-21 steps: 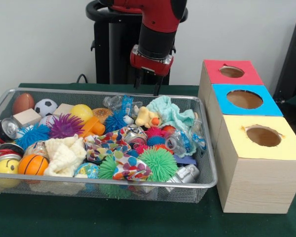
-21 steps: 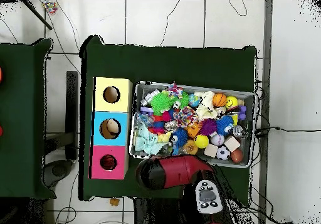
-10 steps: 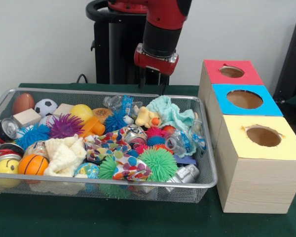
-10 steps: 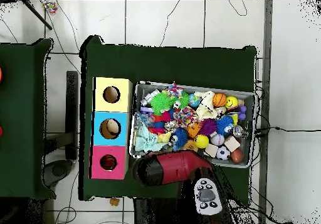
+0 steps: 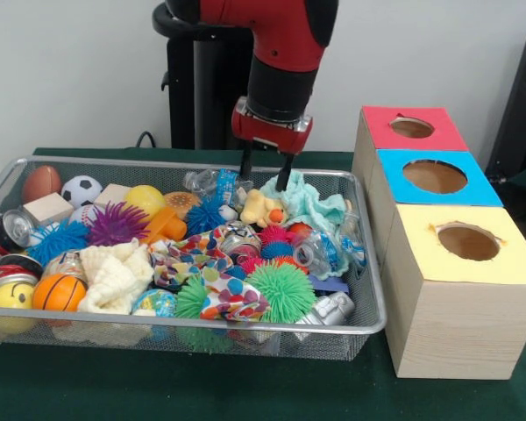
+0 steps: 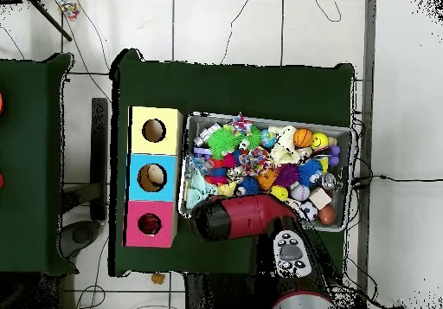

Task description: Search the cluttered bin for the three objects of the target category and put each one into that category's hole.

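Observation:
A wire mesh bin [image 5: 202,326] holds mixed clutter: spiky balls, crumpled cloths, crushed cans, small sport balls and wooden blocks. My gripper [image 5: 264,173] hangs open and empty over the bin's back part. It is just above a yellow toy duck [image 5: 260,209] and a teal cloth [image 5: 303,200]. A green spiky ball [image 5: 282,290] and a patterned cloth [image 5: 231,298] lie at the front. From overhead, my red arm [image 6: 242,217] covers the gripper and one corner of the bin [image 6: 346,132].
Three wooden boxes with round holes stand in a row beside the bin: red top [image 5: 443,136], blue top [image 5: 482,189], yellow top [image 5: 508,263]. Overhead they show as yellow [image 6: 169,117], blue [image 6: 169,163] and red [image 6: 169,210]. Something pale lies in the blue box's hole.
The gripper has come forward from behind the bin's back rim over the duck and teal cloth. It stays open. The bin's contents have not moved.

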Controlling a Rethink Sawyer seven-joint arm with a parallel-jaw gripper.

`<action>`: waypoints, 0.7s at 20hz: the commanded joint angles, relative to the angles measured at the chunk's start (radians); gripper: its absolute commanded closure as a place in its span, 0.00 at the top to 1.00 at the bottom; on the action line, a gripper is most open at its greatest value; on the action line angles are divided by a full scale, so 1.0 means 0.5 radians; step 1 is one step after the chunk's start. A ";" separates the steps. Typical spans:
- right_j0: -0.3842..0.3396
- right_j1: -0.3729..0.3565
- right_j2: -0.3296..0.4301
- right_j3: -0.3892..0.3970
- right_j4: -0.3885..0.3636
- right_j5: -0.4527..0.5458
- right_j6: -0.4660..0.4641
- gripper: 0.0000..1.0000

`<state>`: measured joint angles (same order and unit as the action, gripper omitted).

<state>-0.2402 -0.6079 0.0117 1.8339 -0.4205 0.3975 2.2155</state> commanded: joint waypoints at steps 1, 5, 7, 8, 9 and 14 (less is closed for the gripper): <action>-0.071 0.179 0.161 -0.440 0.070 0.234 -0.059 1.00; -0.039 0.245 0.163 -0.523 0.058 0.247 -0.059 1.00; 0.004 0.267 0.140 -0.553 0.052 0.272 -0.040 1.00; 0.035 0.281 0.116 -0.568 0.043 0.273 -0.017 1.00; 0.052 0.294 0.103 -0.565 0.041 0.245 0.013 1.00; 0.190 0.343 -0.022 -0.610 0.022 0.195 0.149 1.00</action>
<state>-0.1991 -0.5070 0.0034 1.6536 -0.4211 0.4123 2.2155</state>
